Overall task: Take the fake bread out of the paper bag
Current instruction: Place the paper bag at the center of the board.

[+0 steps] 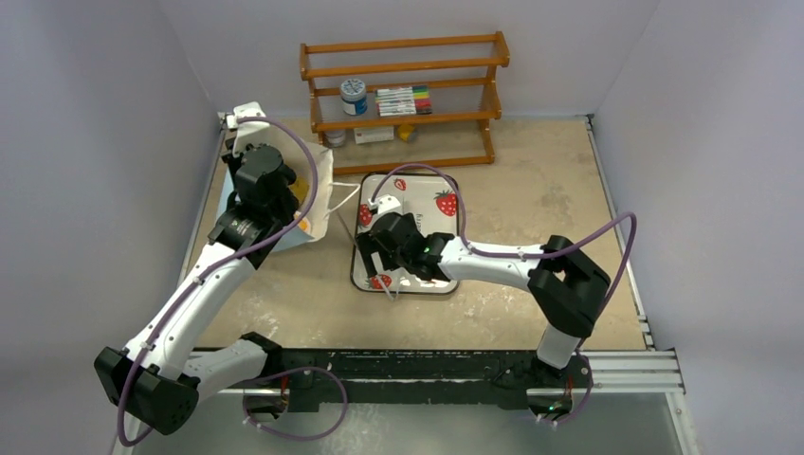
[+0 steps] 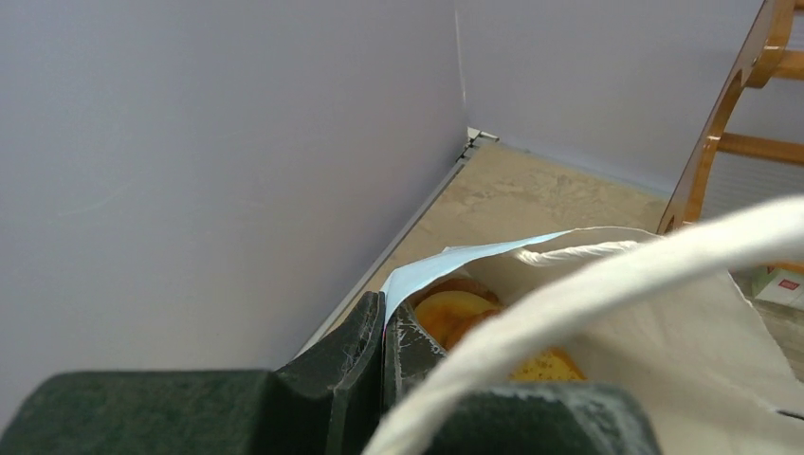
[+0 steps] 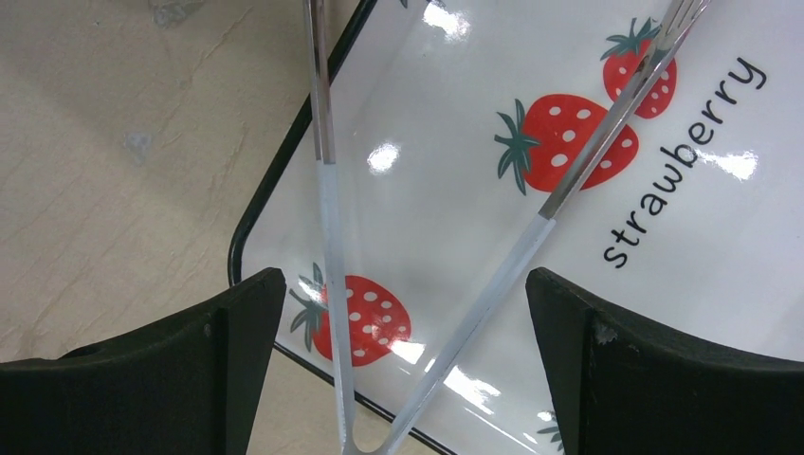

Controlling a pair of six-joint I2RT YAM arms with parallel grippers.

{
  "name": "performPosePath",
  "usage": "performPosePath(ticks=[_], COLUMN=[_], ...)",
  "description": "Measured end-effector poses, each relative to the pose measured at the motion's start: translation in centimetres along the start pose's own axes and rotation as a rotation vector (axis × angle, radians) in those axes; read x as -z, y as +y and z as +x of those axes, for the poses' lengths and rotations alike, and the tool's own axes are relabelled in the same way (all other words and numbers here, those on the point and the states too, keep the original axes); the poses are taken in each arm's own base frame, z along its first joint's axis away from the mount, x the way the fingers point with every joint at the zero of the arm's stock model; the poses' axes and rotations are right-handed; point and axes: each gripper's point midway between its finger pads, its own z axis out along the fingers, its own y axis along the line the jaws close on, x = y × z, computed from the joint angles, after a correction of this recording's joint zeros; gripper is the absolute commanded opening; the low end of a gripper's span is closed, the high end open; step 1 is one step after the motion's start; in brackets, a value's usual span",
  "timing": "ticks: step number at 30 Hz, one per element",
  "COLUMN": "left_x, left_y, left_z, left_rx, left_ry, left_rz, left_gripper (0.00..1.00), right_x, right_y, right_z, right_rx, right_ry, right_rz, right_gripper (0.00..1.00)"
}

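Observation:
The light blue paper bag [image 1: 320, 175] lies open at the back left with its white inside showing. My left gripper [image 1: 245, 152] is shut on the bag's rim [image 2: 446, 261], holding it up. Inside, orange-yellow pieces of fake bread [image 2: 453, 313] show past a white cord handle [image 2: 616, 275]; orange bread [image 1: 301, 190] also shows from above. My right gripper [image 3: 400, 280] stands open over the strawberry-print tray [image 3: 427, 237]. Thin metal tongs [image 3: 327, 209] lie between its fingers, touching neither.
A wooden shelf [image 1: 408, 95] at the back holds a jar [image 1: 353, 95] and markers [image 1: 403, 100]; its side [image 2: 721, 142] rises right of the bag. The left wall [image 2: 190, 142] stands close beside the bag. The tray [image 1: 427, 190] sits mid-table.

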Motion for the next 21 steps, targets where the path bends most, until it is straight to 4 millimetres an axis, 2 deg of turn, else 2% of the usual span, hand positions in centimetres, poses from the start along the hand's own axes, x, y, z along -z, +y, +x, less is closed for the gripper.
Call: performPosePath(ticks=[7,14,21], left_x=[-1.0,-1.4,-1.6], left_y=[0.3,0.2,-0.2], left_z=[0.9,1.2,1.6], left_rx=[-0.001,0.016,0.023], left_ry=[0.016,0.019,0.025], left_rz=[0.0,0.019,0.039], left_gripper=[0.0,0.0,0.0], right_x=[-0.2,-1.1,-1.3], right_y=[0.3,-0.4,-0.5], right_z=[0.1,1.6,1.6], right_rx=[-0.002,0.01,0.008], right_ry=[0.003,0.041,0.04], right_rz=[0.0,0.041,0.064], right_gripper=[1.0,1.0,1.0])
